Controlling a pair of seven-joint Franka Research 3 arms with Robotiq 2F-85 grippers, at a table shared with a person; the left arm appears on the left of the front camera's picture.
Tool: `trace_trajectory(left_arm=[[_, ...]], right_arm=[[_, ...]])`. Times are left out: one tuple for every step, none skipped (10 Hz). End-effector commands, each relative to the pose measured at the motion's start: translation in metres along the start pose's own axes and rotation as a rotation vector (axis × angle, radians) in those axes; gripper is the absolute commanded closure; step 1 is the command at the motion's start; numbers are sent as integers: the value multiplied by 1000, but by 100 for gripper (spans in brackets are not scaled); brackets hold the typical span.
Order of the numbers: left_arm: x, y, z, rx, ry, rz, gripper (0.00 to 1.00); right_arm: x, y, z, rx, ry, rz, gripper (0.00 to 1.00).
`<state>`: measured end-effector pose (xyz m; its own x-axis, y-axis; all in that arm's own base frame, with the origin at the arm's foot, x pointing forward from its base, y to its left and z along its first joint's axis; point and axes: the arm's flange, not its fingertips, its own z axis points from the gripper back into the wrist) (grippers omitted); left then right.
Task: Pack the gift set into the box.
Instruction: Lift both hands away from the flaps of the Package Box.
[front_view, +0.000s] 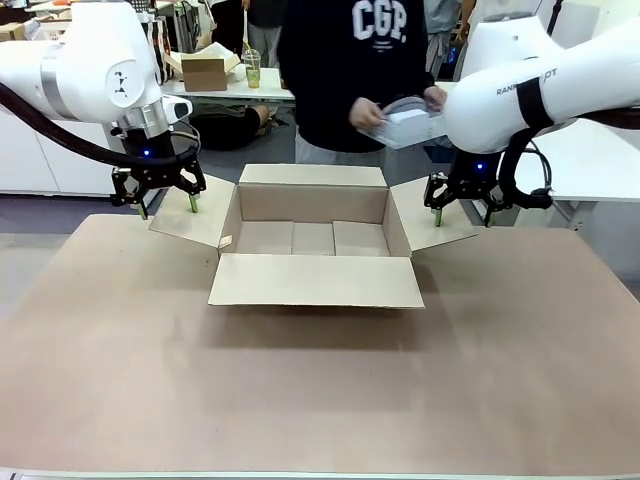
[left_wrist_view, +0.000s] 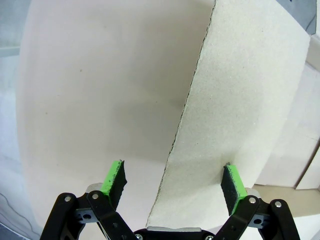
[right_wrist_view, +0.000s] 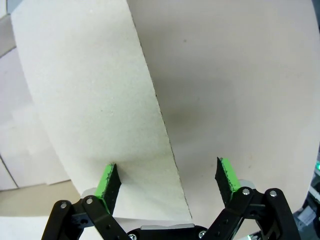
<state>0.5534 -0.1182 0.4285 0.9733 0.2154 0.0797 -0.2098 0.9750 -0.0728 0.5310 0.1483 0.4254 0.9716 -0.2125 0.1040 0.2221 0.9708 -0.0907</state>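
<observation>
You have the box (front_view: 313, 250) standing open at the middle of the table's far edge, with all four flaps folded outward. Your left gripper (front_view: 167, 207) hangs with its fingers spread wide astride the outer edge of the left flap (front_view: 195, 225), gripping nothing. Your right gripper (front_view: 462, 216) hangs the same way, wide apart and empty, over the right flap (front_view: 440, 225). Beyond the box, at the far side, the person (front_view: 340, 70) holds the white gift set (front_view: 408, 125) in both hands, higher than the box.

A robotics lab: white robot arms (front_view: 90, 60) are hanging over a table (front_view: 320, 400), with a person (front_view: 335, 100) standing before cluttered desks (front_view: 275, 91).
</observation>
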Motion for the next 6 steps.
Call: trace_trajectory(left_arm=[[-1, -1, 2, 20, -2, 15, 0], [-1, -1, 2, 20, -2, 15, 0], [-1, -1, 2, 20, -2, 15, 0], [-1, -1, 2, 20, -2, 15, 0], [-1, -1, 2, 20, -2, 15, 0], [-1, -1, 2, 20, -2, 15, 0]], right_arm=[[3, 4, 3, -19, -8, -16, 0], [3, 4, 3, -19, -8, -16, 0], [3, 4, 3, -19, -8, -16, 0], [3, 4, 3, -19, -8, -16, 0], [3, 4, 3, -19, -8, -16, 0], [3, 4, 3, -19, -8, -16, 0]])
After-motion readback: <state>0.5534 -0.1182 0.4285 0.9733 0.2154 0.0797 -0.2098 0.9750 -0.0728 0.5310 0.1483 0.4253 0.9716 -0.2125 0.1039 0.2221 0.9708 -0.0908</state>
